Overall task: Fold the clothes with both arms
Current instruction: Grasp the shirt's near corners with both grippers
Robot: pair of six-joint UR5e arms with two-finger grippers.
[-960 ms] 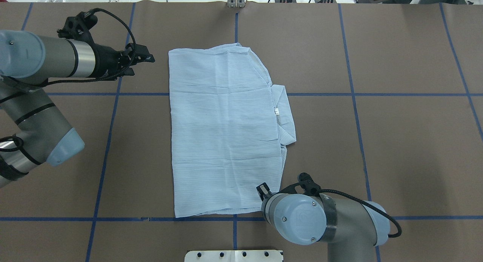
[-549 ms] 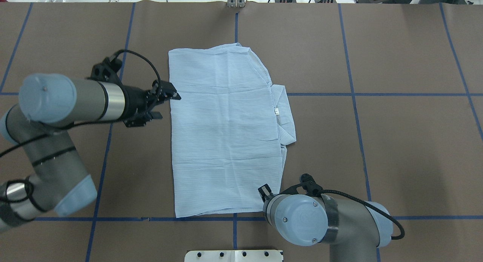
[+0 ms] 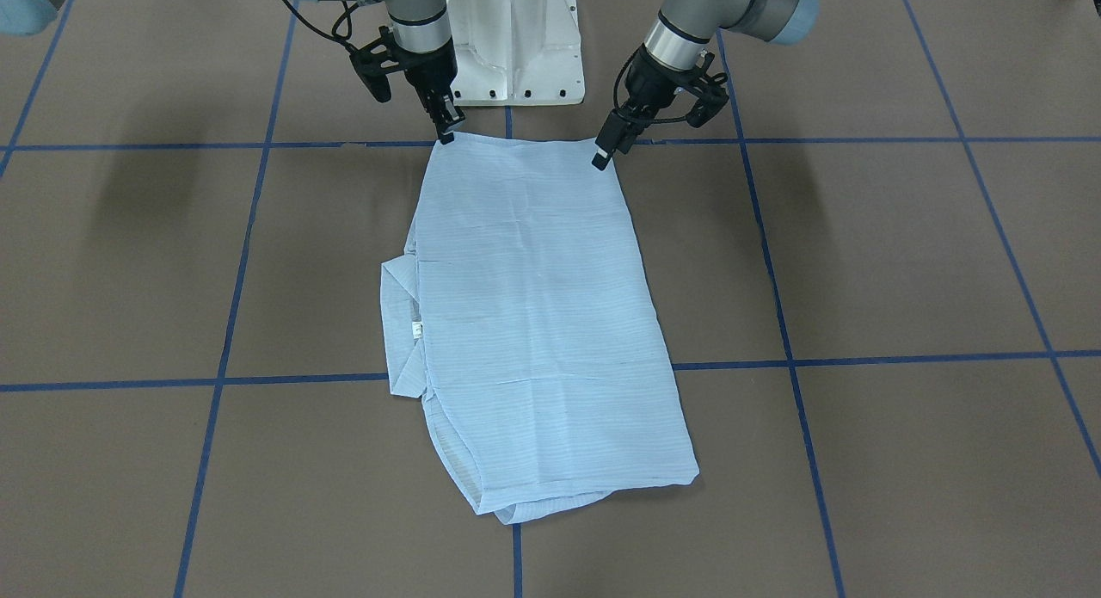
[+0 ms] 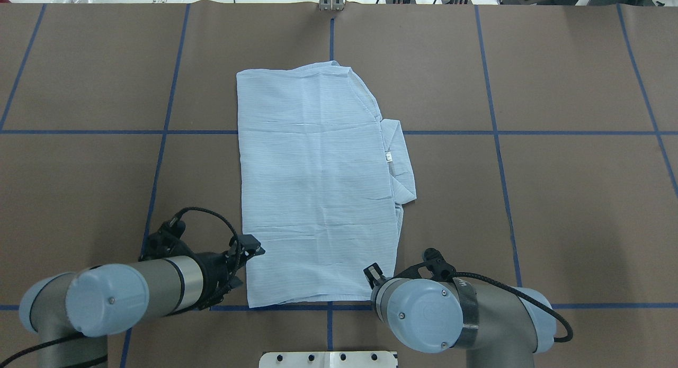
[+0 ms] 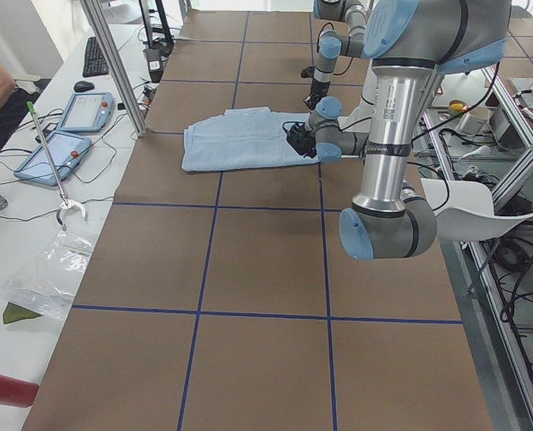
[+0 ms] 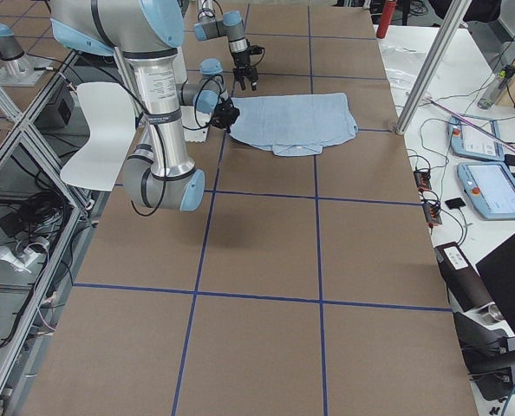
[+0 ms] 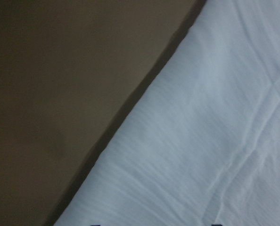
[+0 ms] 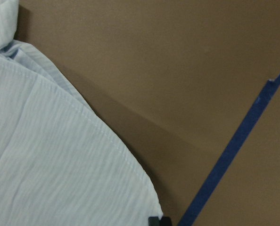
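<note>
You had both arms bent down over the near edge of the shirt point(image 4: 318, 188), one at each corner. The left gripper point(image 3: 604, 155) sloped down at the corner on its own side, fingertips apart, over the cloth's edge. The right gripper point(image 3: 445, 132) pointed down at the other near corner, its fingers together. The shirt lay flat, folded into a long rectangle at the middle of the brown table point(image 4: 556, 198), collar point(image 4: 400, 161) and white neck label point(image 4: 388, 156) poking out on the robot's right. The white base point(image 3: 516, 47) stood just behind both grippers.
</note>
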